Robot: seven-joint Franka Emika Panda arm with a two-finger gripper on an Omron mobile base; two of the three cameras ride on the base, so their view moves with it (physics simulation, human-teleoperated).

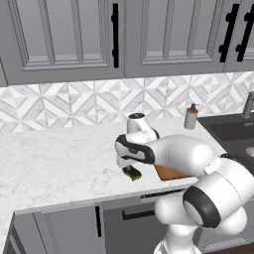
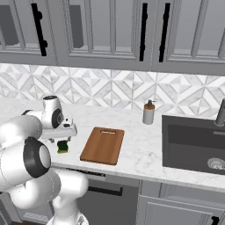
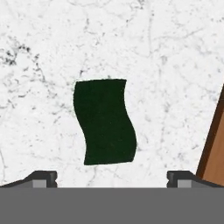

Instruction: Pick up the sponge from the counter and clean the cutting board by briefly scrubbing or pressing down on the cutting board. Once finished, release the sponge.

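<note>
I have the gripper [image 3: 112, 177] poised over the sponge [image 3: 104, 121], fingers spread wide and holding nothing.

From the hand view I see, left to right, bare counter [image 3: 35, 65], then the dark green sponge lying flat between my two fingertips [image 3: 43, 177], then the edge of the cutting board [image 3: 215, 153] just beside it. In the right base view a soap dispenser [image 2: 149, 113] stands past the board, with the dark sink [image 2: 193, 145] furthest right.
</note>
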